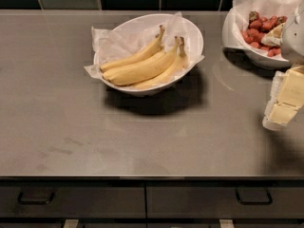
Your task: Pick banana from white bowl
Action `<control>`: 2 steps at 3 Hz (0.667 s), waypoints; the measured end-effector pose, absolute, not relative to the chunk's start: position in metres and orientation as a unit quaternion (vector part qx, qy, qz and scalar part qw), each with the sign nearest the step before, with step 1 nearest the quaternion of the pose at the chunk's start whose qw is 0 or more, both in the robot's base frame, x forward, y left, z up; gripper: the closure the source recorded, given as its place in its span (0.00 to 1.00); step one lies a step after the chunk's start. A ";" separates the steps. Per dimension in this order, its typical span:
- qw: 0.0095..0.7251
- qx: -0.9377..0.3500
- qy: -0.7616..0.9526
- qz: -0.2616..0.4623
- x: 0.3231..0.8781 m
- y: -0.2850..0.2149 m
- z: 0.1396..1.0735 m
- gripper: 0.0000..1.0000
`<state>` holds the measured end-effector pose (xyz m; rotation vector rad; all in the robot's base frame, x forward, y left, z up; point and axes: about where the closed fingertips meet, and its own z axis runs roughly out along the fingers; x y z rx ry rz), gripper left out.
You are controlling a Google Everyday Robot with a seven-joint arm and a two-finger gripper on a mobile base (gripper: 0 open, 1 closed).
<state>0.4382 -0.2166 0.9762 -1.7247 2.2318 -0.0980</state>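
Banana (137, 57) lies in white bowl (147, 90) near the bench's (95, 137) back edge, mid-width, behind a joined pair (152, 69), stem toward the back right corner. Gripper (284, 101) hangs at the right edge, well apart from the bowl. Open or closed: open.

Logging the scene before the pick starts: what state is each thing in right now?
white bowl: upright, paper-lined, holding fruit.
banana: lying in the white bowl, not gripped.
joined bananas: lying beside the banana, same bowl.
strawberry bowl: upright, full.
left drawer: shut.
right drawer: shut.
end effector: at the right edge, below the strawberry bowl, clear of the banana.
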 end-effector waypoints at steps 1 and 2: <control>0.166 -0.604 0.779 -0.033 0.443 -0.214 0.980 0.00; 0.182 -0.626 0.758 -0.008 0.472 -0.195 0.982 0.00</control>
